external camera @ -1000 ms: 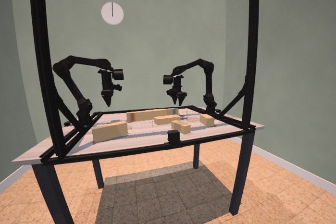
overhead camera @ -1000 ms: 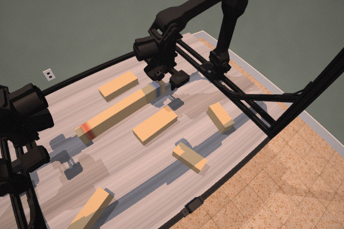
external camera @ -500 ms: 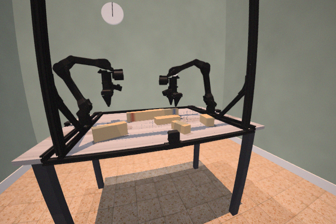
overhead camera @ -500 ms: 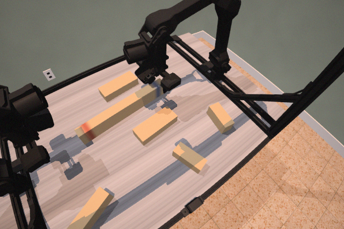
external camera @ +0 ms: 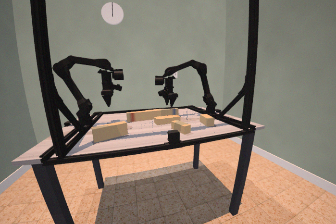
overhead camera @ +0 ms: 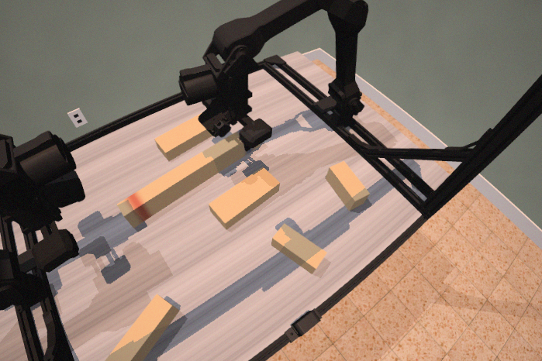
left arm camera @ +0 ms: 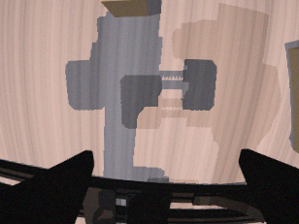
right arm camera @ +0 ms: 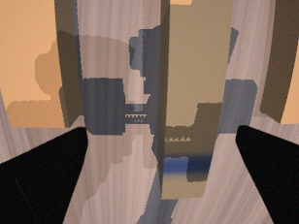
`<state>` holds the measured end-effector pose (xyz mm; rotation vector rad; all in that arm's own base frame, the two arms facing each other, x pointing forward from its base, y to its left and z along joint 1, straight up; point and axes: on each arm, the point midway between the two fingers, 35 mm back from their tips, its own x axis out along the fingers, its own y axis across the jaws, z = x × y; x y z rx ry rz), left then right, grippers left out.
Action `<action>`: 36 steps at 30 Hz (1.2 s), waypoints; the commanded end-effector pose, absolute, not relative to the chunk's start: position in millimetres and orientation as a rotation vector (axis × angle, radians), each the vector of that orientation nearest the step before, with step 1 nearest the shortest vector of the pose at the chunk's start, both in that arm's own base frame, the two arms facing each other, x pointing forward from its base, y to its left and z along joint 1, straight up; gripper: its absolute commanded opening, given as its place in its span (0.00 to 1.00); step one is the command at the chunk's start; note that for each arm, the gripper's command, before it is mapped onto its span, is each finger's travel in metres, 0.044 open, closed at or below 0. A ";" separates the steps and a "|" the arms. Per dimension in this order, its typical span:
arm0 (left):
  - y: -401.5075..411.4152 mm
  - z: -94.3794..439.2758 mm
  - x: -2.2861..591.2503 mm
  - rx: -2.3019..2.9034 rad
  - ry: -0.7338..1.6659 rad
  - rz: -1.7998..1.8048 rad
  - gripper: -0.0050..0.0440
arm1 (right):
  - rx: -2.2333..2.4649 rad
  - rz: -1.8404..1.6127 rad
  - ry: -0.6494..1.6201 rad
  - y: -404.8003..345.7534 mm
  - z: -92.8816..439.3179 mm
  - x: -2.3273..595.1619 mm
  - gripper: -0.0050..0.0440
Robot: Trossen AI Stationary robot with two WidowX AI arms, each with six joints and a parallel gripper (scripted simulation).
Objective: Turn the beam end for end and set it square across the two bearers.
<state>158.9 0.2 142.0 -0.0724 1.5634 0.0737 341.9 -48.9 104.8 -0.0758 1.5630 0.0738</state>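
Beam point(overhead camera: 177, 178) point(external camera: 152, 115) point(left arm camera: 127, 9) point(right arm camera: 196, 72) of pale timber, long and square-edged, lies flat on the table point(overhead camera: 220, 263) point(external camera: 147, 139), with a soft-edged red band point(overhead camera: 139, 206) point(external camera: 132, 117) near one end and a blue band point(external camera: 174, 111) point(right arm camera: 176, 165) near the other. The tabletop is pale, streaked like wood grain. Two plain blocks of the same timber flank the beam, apart from it: one point(overhead camera: 182, 138) point(right arm camera: 286, 62) on its wall side, one point(overhead camera: 243, 197) point(external camera: 167, 119) point(right arm camera: 29, 72) opposite. Three more oblong blocks, point(overhead camera: 299, 247) point(external camera: 180, 127), point(overhead camera: 347, 184) point(external camera: 206, 120) and point(overhead camera: 143, 335) point(external camera: 110, 131) point(left arm camera: 295, 96), lie towards the near edge. The right gripper point(overhead camera: 237, 127) point(external camera: 169, 104) point(right arm camera: 164, 135), matt black with tapered fingers, hangs above the blue-banded end, spread wide and holding nothing. The left gripper point(overhead camera: 52, 225) point(external camera: 108, 105) point(left arm camera: 168, 158), equally black, hangs spread and unladen beyond the red-banded end. Speckled tan tiles point(overhead camera: 471, 255) point(external camera: 147, 184) cover the floor; a white round clock point(external camera: 107, 15) hangs on the grey-green wall point(overhead camera: 88, 50) point(external camera: 147, 39).
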 end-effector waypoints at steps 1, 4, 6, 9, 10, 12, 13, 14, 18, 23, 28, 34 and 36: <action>0.0 140.9 157.5 -0.077 1.569 0.077 1.00 | -0.077 0.077 1.569 -50.4 102.4 348.1 0.94; 0.0 140.9 157.5 -0.077 1.569 0.077 1.00 | -0.077 0.077 1.569 -51.9 101.7 353.9 0.94; 0.0 140.9 157.5 -0.077 1.569 0.077 1.00 | -0.077 0.077 1.569 -52.8 101.3 357.7 0.94; 0.0 140.9 157.5 -0.077 1.569 0.077 1.00 | -0.077 0.077 1.569 -54.2 100.7 363.3 0.94; 0.0 140.9 157.5 -0.077 1.569 0.077 1.00 | -0.077 0.077 1.569 -54.7 100.5 365.2 0.94; 0.0 140.9 157.5 -0.077 1.569 0.077 1.00 | -0.077 0.077 1.569 -55.6 100.0 368.8 0.94; 0.0 140.9 157.5 -0.077 1.569 0.077 1.00 | -0.077 0.077 1.569 -56.1 99.8 370.6 0.94; 0.0 140.9 157.5 -0.077 1.569 0.077 1.00 | -0.077 0.077 1.569 -56.5 99.5 372.5 0.94; 0.0 140.9 157.5 -0.077 1.569 0.077 1.00 | -0.077 0.077 1.569 -57.4 99.0 376.1 0.94; 0.0 140.9 157.5 -0.077 1.569 0.077 1.00 | -0.077 0.077 1.569 -59.6 97.6 384.6 0.94; 0.0 140.9 157.5 -0.077 1.569 0.077 1.00 | -0.077 0.077 1.569 -61.7 96.0 392.8 0.94; 0.0 140.9 157.5 -0.077 1.569 0.077 1.00 | -0.077 0.077 1.569 -63.7 93.6 401.0 0.94; 0.0 140.9 157.5 -0.077 1.569 0.077 1.00 | -0.077 0.077 1.569 -64.2 93.0 402.8 0.94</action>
